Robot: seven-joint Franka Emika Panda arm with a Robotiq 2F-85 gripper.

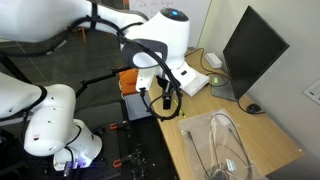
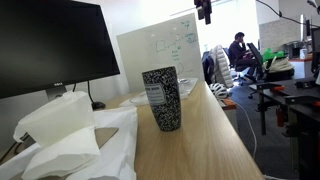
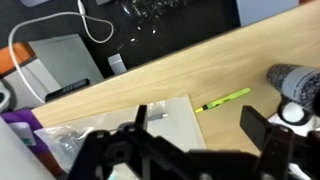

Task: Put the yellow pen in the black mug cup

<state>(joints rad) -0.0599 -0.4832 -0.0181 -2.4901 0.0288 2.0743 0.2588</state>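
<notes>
Wrist view: the gripper fills the lower frame, jaws spread wide and empty. Just above their gap, right of centre, the yellow pen lies on the wooden table. The black mug cup sits at the right edge.
</notes>
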